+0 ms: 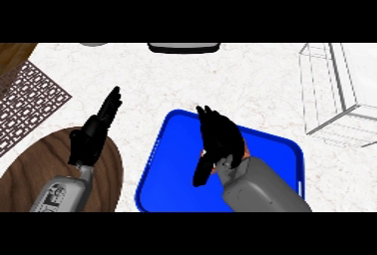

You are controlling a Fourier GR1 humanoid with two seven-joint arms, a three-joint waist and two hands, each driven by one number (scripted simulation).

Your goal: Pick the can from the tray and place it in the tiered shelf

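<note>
The blue tray [173,194] lies on the counter at the lower middle. My right hand [219,137] is over it with fingers stretched nearly straight away from me and the thumb pointing down and left. It covers the can [247,150] almost entirely: only thin orange-brown slivers show at the hand's right edge and beside the thumb. The fingers do not look curled round the can. The white wire tiered shelf [335,94] stands at the far right of the counter. My left hand [94,132] rests open, fingers up, left of the tray.
A round dark wooden board [52,154] lies under my left forearm at the lower left. A perforated brown mat [29,94] sits at the left edge. A dark-rimmed object [184,47] and a grey one [93,44] are at the back edge.
</note>
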